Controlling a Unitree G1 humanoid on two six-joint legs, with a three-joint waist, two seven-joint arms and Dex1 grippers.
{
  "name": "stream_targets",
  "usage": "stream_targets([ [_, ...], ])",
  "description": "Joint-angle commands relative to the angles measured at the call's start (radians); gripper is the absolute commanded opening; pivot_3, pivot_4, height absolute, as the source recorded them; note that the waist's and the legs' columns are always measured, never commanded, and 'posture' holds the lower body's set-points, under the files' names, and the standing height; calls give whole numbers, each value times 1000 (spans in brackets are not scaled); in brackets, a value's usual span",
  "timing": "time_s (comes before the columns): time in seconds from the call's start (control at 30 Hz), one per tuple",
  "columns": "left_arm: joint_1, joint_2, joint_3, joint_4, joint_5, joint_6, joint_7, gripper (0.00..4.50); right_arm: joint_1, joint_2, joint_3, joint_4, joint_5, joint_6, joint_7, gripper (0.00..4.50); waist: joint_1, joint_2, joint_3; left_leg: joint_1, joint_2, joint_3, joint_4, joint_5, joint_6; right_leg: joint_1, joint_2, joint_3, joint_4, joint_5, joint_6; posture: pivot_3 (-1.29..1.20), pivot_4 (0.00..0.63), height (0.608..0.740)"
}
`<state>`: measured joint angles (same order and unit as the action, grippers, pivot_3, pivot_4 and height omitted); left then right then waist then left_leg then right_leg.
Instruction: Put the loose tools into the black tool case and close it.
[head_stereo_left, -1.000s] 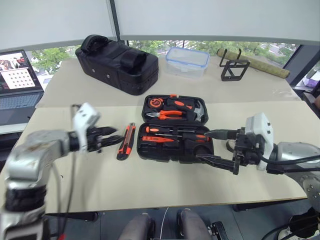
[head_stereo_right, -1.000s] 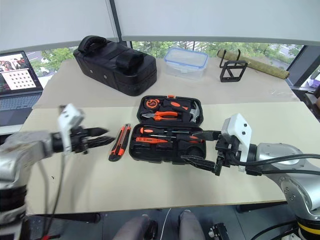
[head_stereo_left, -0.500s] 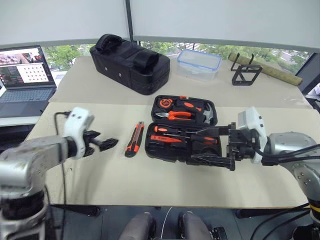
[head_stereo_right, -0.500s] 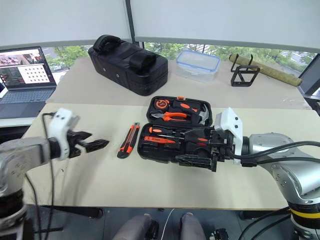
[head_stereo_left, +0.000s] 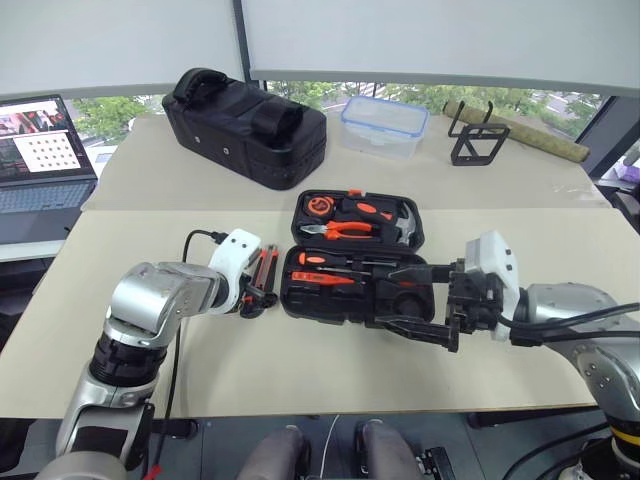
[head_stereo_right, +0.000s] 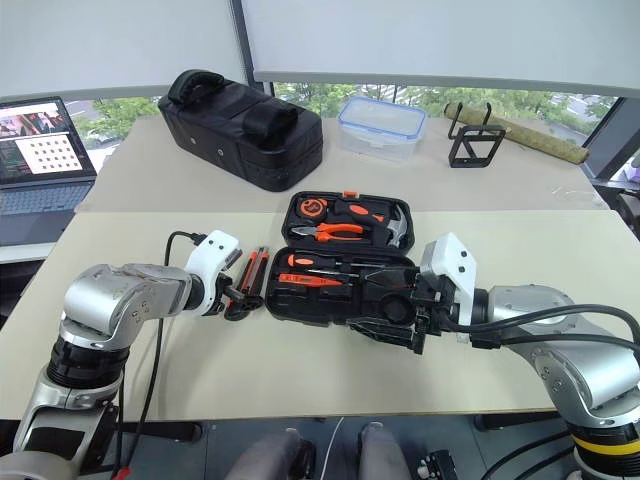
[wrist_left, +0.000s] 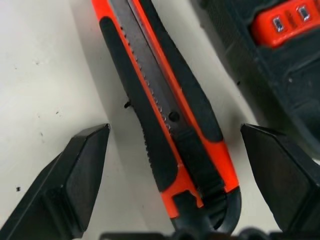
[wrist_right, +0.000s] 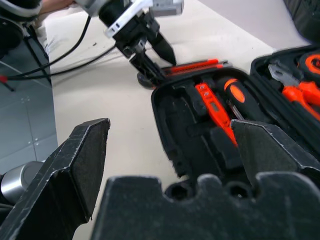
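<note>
While its long axis runs near to far, slim orange-and-black utility knife (wrist_left: 167, 117), left of open black moulded-plastic tool case (head_stereo_left: 352, 300), straddled untouched by wide-open left gripper (wrist_left: 175, 165), right gripper (head_stereo_left: 405, 298) likewise spread, empty.

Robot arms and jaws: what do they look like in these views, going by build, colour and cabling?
Both arms are rounded silver-grey metal segments with black joints. Each wrist carries a white camera block. The left gripper and right gripper have two black, wedge-shaped jaws each. A black cable loops over the left wrist; black cables run along the right forearm.
</note>
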<state>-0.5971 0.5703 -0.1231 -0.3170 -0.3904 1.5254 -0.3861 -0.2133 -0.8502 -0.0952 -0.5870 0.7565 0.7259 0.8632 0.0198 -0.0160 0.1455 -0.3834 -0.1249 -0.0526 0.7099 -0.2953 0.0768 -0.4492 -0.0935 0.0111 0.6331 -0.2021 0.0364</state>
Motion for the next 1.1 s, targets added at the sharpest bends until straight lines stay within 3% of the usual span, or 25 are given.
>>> stream_targets([
  [0.03,10,-2,-17,52,16,-35,3,3963,5,2,-37,-40,-10,-35,-13,4500,1,0,0,1,0,0,0,0,0,1,0,0,0,0,0,0,150,722],
  [0.23,30,74,26,120,18,-101,-42,1846,23,-12,-65,-47,17,-19,-1,4500,4,0,0,7,0,-1,0,0,0,8,0,0,-2,0,0,0,150,722],
  [0.27,31,92,32,131,18,-116,-54,1741,26,-15,-70,-49,23,-16,3,4500,4,0,0,7,0,-1,-1,0,0,8,0,0,-1,0,0,0,150,722],
  [0.37,43,233,-5,141,43,-404,-238,1740,51,-40,-110,-61,64,5,27,4500,-8,0,0,8,1,-1,-3,0,0,7,1,0,-1,-1,0,0,150,722],
  [0.43,20,321,-33,172,76,-697,-437,1740,78,-66,-134,-67,60,2,40,4500,-8,0,0,7,1,0,-6,1,-1,5,0,1,-1,-1,-2,0,150,722],
  [0.5,-22,363,-54,232,96,-936,-614,1740,108,-92,-136,-67,10,-31,47,4500,0,0,0,5,1,-1,-7,1,-2,2,0,0,-2,-1,-3,0,150,722],
  [0.57,-91,357,-84,290,84,-1064,-780,1740,138,-113,-123,-58,-50,-71,58,4500,15,0,0,2,0,-1,-6,1,-2,-2,-3,-1,-3,-1,-3,0,150,722],
  [0.83,-294,188,-297,384,144,-1143,-1094,1740,150,-83,-142,-75,-31,-58,27,4500,17,0,1,-5,-1,-1,1,6,10,-2,-3,-1,-3,0,0,0,150,722],
  [0.97,-346,134,-423,416,237,-1086,-1147,1740,184,-71,-156,-112,-23,-49,2,4500,8,0,1,-9,0,0,1,6,10,-6,-3,1,-1,0,-1,0,150,722],
  [1.1,-369,59,-471,479,312,-1069,-1117,1740,230,-58,-177,-149,-12,-44,-29,4500,7,-1,1,-10,0,-1,2,6,10,-6,-3,1,-1,0,-1,0,150,722],
])
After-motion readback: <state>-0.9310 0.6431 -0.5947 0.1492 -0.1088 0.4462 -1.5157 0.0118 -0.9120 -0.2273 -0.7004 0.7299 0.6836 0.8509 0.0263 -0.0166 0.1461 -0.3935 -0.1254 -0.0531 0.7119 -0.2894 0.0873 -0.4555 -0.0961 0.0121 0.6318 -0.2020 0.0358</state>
